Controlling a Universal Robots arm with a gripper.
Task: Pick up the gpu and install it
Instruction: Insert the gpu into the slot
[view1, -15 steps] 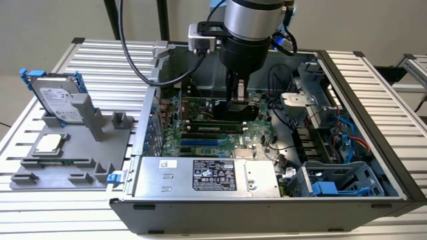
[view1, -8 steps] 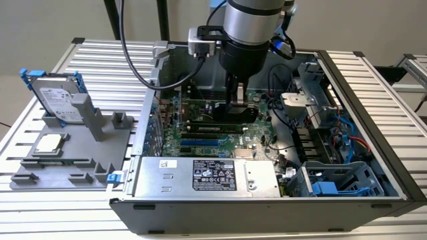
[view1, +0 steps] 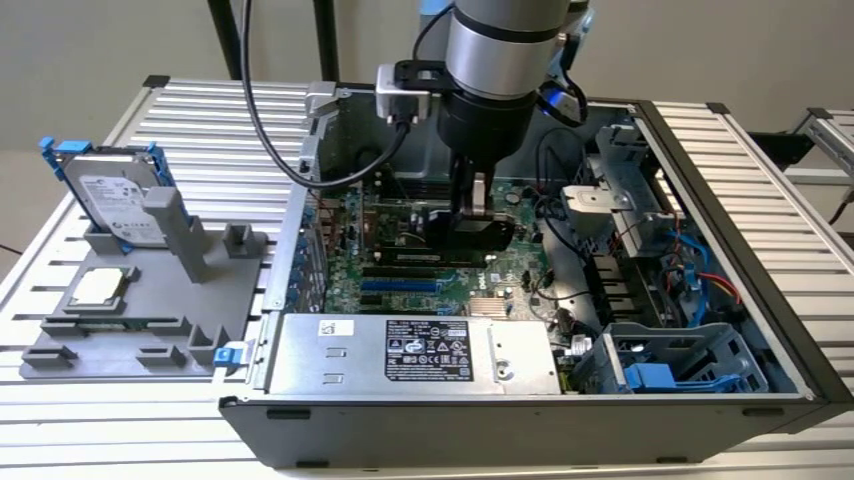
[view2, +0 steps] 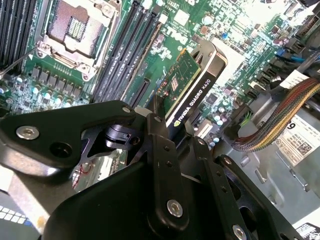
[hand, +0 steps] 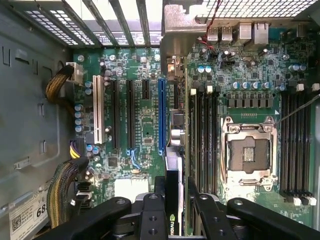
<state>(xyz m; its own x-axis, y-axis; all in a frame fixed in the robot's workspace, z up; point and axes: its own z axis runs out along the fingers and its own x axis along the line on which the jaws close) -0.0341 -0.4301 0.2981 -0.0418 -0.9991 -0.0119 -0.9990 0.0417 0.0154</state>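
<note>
The gripper (view2: 172, 122) is clamped on the gpu (view2: 192, 85), holding the card on edge inside the open computer case (view1: 747, 400), above the motherboard (view1: 400, 270); in the second wrist view the green circuit face and the black shroud edge both show between the black fingers (view2: 160, 165). In the first wrist view the card (hand: 172, 200) runs edge-on from the fingers toward the rear of the case, lying just beside the blue expansion slot (hand: 161, 115) and not visibly seated in any slot. To do this step well, I judge the card's lower edge should run parallel to the chosen slot along its whole length, with the metal end bracket lined up to the slotted rear openings (hand: 125, 20), so that the descent is straight and without tilt. Room is tight: the memory slots (hand: 205, 140) and the empty processor socket (hand: 248, 155) lie close on one side, and the white slot (hand: 97, 110) and black slots on the other. In the exterior view the power supply (view1: 414, 355) stands near the front wall and cable bundles (view1: 561, 230) hang toward that view's right, so sideways travel there looks risky. Outside the case, a hard drive in a blue frame (view1: 114, 200) stands on a grey fixture (view1: 134, 320), well apart.
</note>
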